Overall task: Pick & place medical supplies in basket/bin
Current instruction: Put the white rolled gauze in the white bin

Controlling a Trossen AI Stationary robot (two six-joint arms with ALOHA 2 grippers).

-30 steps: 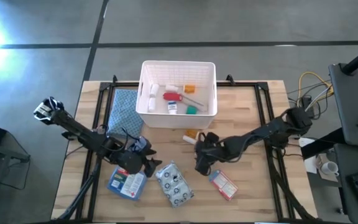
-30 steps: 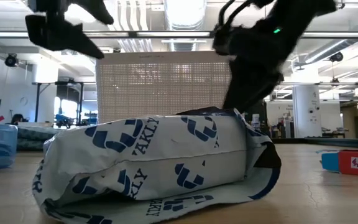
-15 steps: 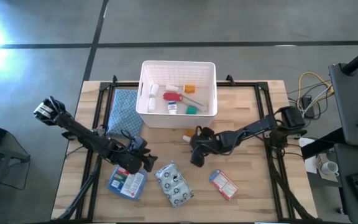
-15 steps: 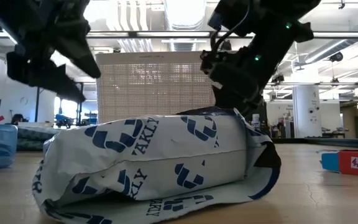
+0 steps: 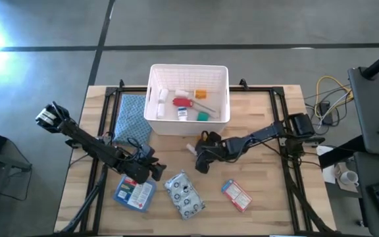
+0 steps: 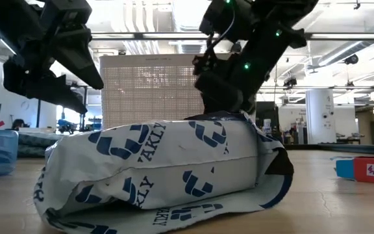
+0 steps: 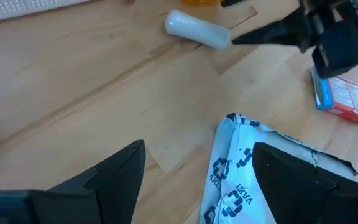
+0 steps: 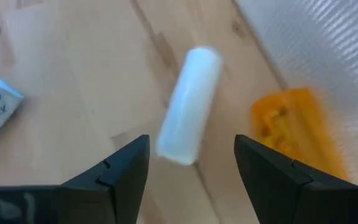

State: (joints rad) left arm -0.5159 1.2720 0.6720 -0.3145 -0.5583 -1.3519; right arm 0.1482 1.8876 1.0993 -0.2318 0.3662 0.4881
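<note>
Two hands low over the desk from above: right hand just before the basket, left hand near the pouch. Low view: pouch blocks most. Left wrist: left hand spread, empty. Right wrist: fingers spread astride the white tube, orange item beside. Step: grasping; next, descend, pinch, lift into basket.

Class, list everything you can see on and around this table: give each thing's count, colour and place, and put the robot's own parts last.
Basket: one, white, far middle of table, holding several small supplies.
Checked cloth: one, blue, left of basket.
White tube: one, lying on the wood near basket's front.
Orange item: one, beside the white tube, against the basket.
Spotted pouch: one, grey-white, near middle.
Blue packet: one, near left.
Red-white packet: one, near right.
Left gripper: open, between blue packet and pouch.
Right gripper: open, over white tube.
</note>
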